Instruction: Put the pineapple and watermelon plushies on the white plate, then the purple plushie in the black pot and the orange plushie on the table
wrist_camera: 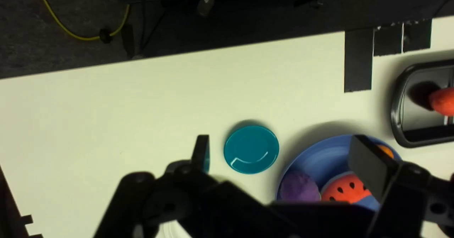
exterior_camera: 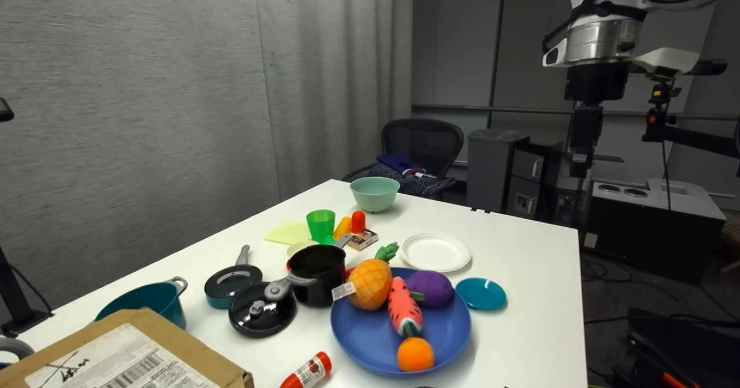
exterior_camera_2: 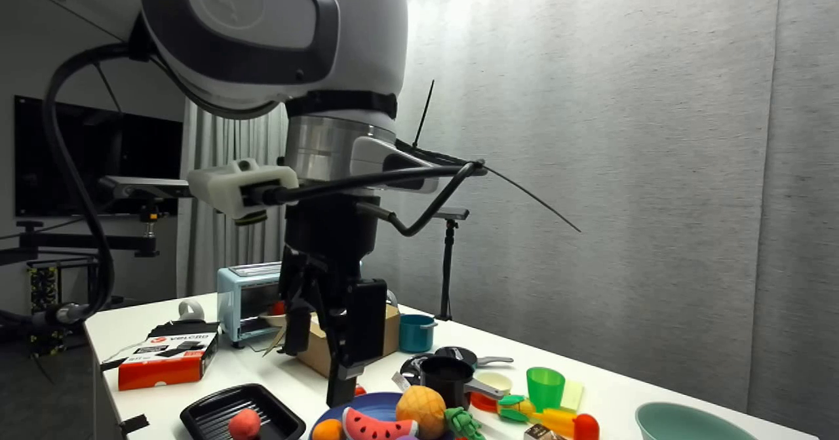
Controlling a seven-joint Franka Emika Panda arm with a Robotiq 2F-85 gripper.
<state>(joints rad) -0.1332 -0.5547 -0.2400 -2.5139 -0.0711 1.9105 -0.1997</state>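
Bare table [exterior_camera: 532, 261] borders the white plate [exterior_camera: 436, 252]; black pot [exterior_camera: 329, 288] crowds pineapple [exterior_camera: 371, 284].

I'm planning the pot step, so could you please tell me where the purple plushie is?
In an exterior view, the purple plushie lies on the right part of the blue plate, beside the watermelon plushie.

In an exterior view, the pineapple plushie [exterior_camera: 370, 284], yellow-orange with a green crown pointing far, sits at the blue plate's [exterior_camera: 361, 336] far left. The red, black-seeded watermelon plushie [exterior_camera: 403, 304] lies between it and the dark purple plushie [exterior_camera: 431, 288]; the orange plushie [exterior_camera: 415, 354] rests at the near edge. The white plate [exterior_camera: 436, 252] lies farther off on the counter [exterior_camera: 537, 272]; the black pot [exterior_camera: 321, 281] stands open-topped, left of the pineapple.
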